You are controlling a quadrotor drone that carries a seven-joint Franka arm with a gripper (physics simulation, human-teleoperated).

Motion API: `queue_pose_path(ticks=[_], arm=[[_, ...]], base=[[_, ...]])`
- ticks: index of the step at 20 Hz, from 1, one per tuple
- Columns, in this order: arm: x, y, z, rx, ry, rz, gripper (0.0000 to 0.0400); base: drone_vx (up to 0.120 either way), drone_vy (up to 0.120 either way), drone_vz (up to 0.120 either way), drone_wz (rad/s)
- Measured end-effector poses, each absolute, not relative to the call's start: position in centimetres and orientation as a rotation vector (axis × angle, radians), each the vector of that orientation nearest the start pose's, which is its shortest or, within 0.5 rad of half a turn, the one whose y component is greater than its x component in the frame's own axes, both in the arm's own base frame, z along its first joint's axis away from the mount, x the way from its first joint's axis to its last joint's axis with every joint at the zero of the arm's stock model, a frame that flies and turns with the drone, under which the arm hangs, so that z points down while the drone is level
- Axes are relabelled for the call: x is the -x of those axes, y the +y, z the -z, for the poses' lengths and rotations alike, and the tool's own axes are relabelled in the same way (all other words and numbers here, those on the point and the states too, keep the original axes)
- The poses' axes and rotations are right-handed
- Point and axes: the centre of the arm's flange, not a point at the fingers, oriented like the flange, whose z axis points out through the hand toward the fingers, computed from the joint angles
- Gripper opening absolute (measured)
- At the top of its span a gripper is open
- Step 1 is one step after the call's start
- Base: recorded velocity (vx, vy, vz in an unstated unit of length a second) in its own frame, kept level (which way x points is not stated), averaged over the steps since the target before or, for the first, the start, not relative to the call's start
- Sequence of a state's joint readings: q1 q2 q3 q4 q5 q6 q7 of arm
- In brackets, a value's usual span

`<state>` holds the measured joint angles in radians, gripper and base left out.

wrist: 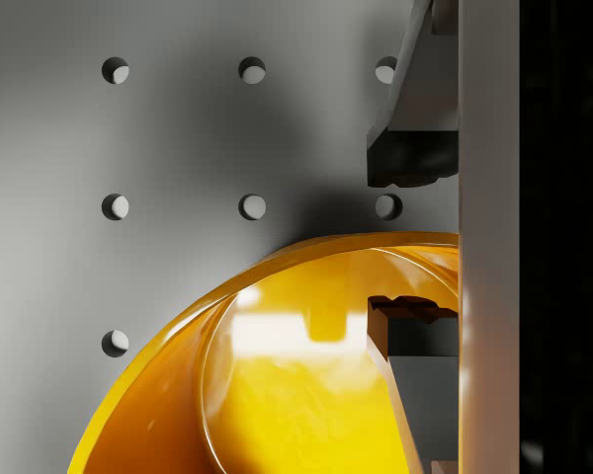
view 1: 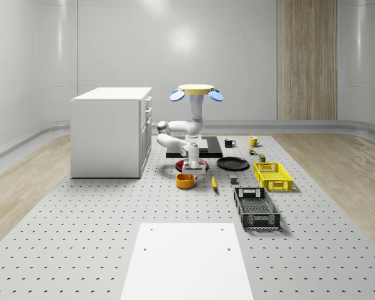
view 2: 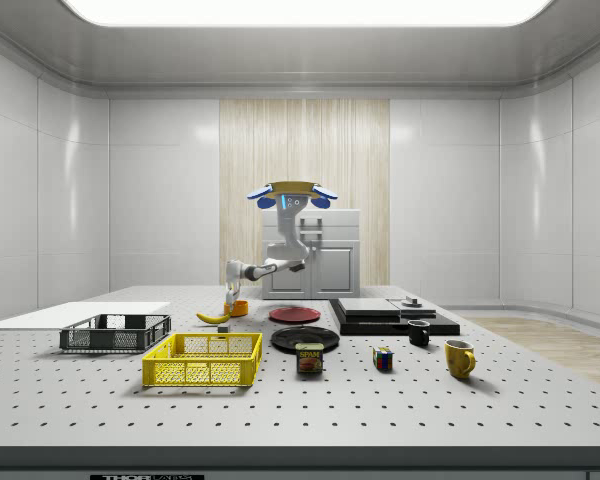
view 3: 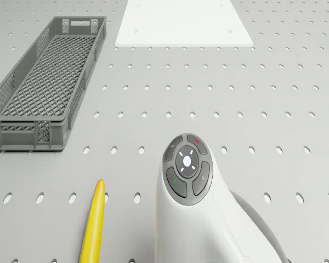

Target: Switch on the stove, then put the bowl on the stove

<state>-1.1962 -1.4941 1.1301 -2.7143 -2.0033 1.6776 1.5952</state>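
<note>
— Now, drone (view 1: 196,92)? Hovering above the table, arm bent down toward the bowl (view 1: 185,180).

— Pincer (wrist: 407,242)? Spread, straddling the bowl's rim: one finger (wrist: 412,341) inside, the other outside, neither pressed on it.

— Bowl's place? Orange, resting on the surface (view 1: 81,219), just beside the red plate (view 1: 181,165), banana (view 1: 214,182) near, well apart from the grey crate (view 1: 256,208).

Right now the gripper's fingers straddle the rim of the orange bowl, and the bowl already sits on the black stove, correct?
Not quite. The gripper does straddle the rim of the orange bowl, one finger inside and one outside, but the bowl rests on the perforated table, in front of the red plate, apart from the black stove. The whole-scene view shows it.
</note>
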Motion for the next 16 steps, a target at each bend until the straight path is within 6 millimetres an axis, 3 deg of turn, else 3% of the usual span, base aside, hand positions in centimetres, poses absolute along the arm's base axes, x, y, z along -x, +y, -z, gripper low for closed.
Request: queue_pose_path(ticks=[10,16], arm=[[-33.1,3.2,-57.4,-0.001,-0.002,-0.786,0.0104],[-33.1,3.2,-55.4,-0.001,-0.002,-0.786,0.0101]], base=[[0.000,0.000,0.000,0.000],[0.000,0.000,0.000,0.000]])
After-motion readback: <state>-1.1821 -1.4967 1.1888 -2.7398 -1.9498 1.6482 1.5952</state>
